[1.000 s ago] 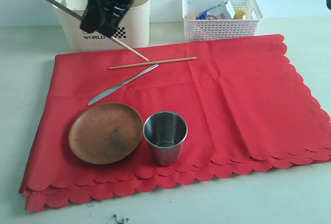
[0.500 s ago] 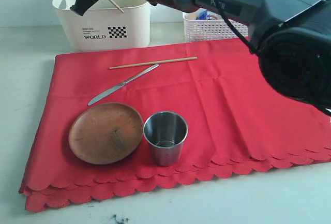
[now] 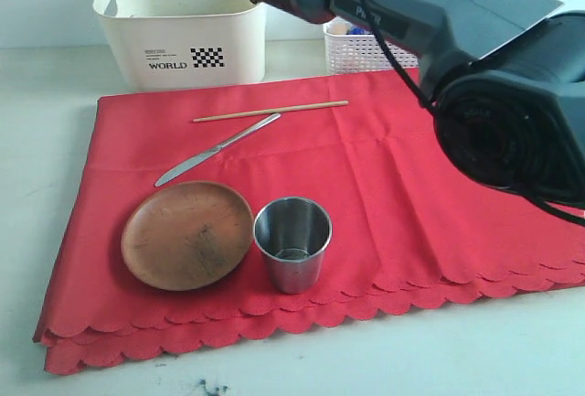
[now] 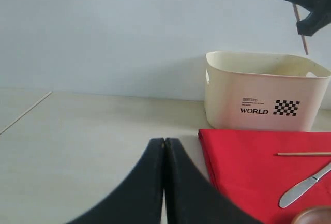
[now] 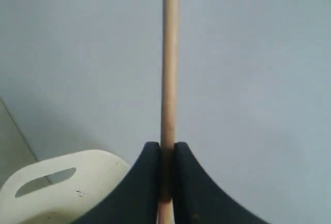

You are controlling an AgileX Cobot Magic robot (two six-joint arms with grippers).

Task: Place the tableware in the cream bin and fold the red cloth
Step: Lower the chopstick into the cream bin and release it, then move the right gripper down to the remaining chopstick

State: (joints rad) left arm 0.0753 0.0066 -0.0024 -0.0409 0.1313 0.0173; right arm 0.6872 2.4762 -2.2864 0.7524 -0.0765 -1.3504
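Pale tabletop point(image 3: 37, 94) ran below a plain blue-grey wall. Far left, the left gripper point(image 4: 164, 144) hung over bare table beside the red cloth point(image 3: 393, 195), its black jaws pressed together with nothing between them. Next stood the cream bin point(image 3: 183, 44), marked WORLD, just beyond the cloth's far left corner. Above it the right gripper point(image 5: 166, 149), reaching across from the right, pinched a thin pale chopstick point(image 5: 169, 53) near upright between almost closed jaws. On the cloth lay a wooden plate point(image 3: 187, 234), a silver knife point(image 3: 216, 150), a second chopstick point(image 3: 270, 111) and, just right of the plate, a steel cup point(image 3: 292, 242). Behind the cloth, a white lattice basket point(image 3: 366, 51) stood partly hidden by the arm.
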